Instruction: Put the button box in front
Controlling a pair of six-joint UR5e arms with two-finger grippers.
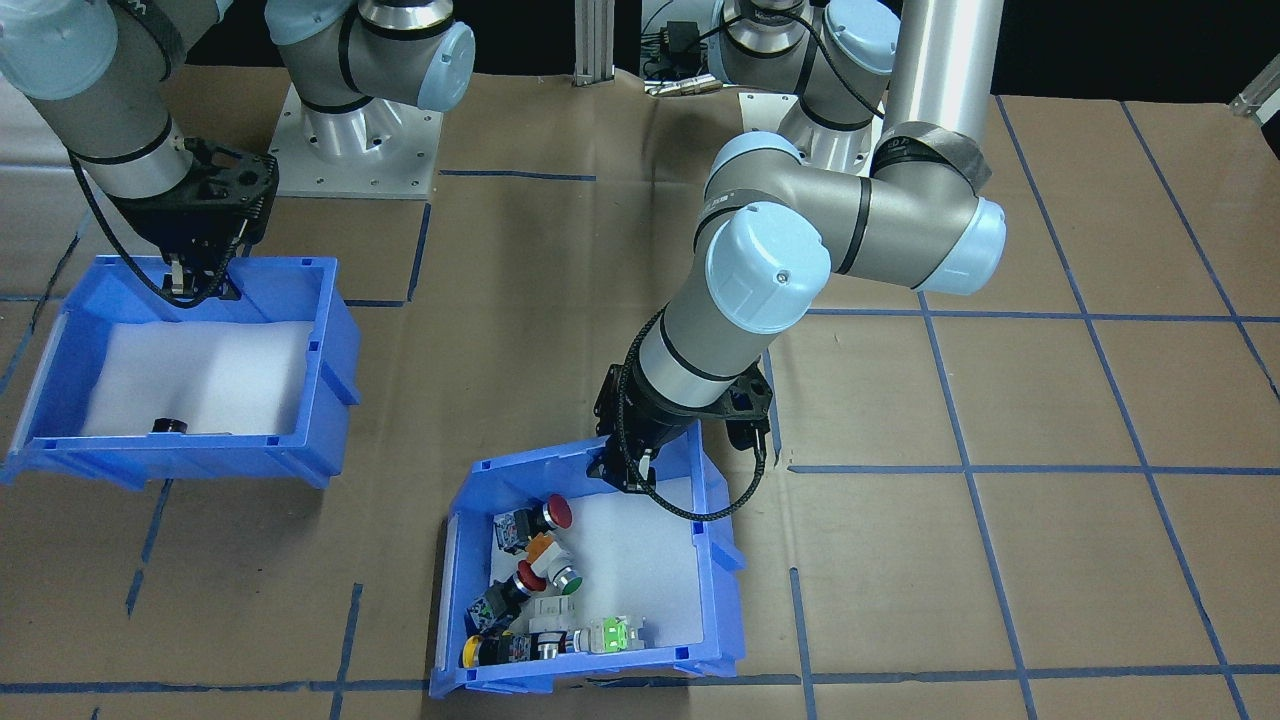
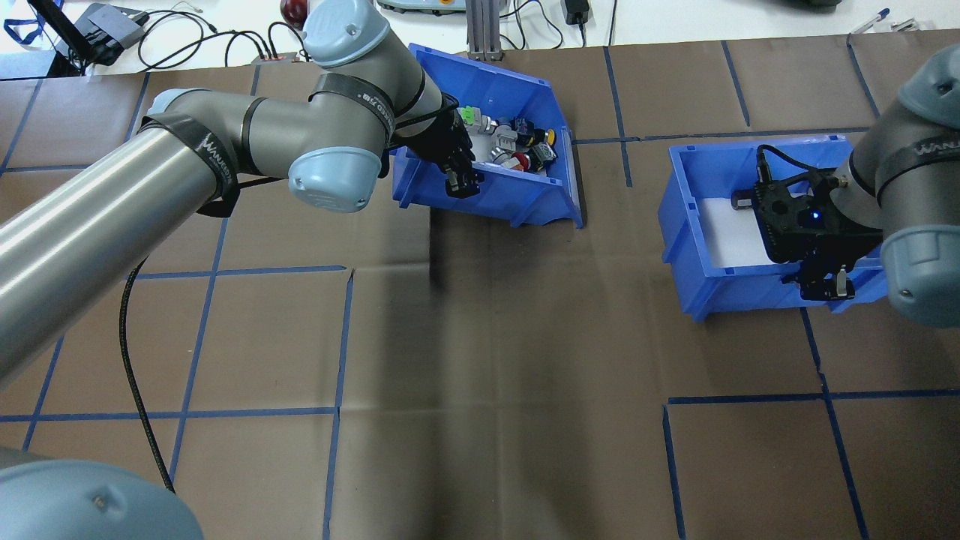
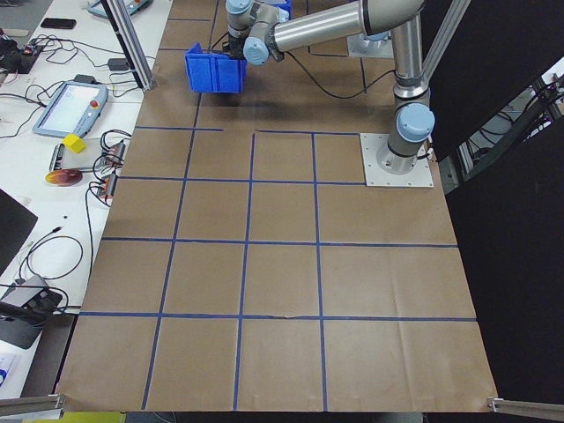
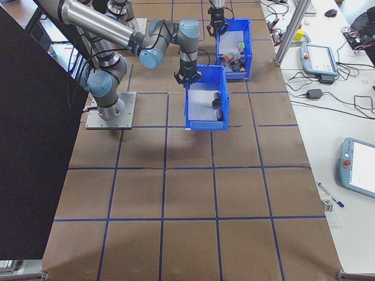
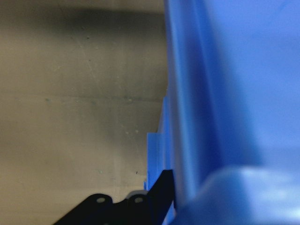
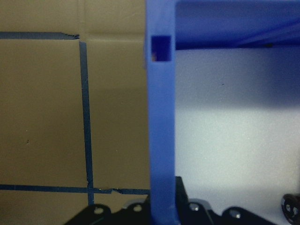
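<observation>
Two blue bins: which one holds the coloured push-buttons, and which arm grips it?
The button box, gripped by the left gripper; the other bin, at the right gripper, holds only two dark cylinders.

Your button box is a blue plastic bin with a white liner, red, green, yellow and orange push-buttons heaped along one side. It's tipped, rear wall raised, near the table's far edge from the robot.

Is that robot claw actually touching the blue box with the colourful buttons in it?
Touching. In the front-facing view the left gripper sits on the button box rear wall; the left wrist view shows that wall between its fingers.
</observation>
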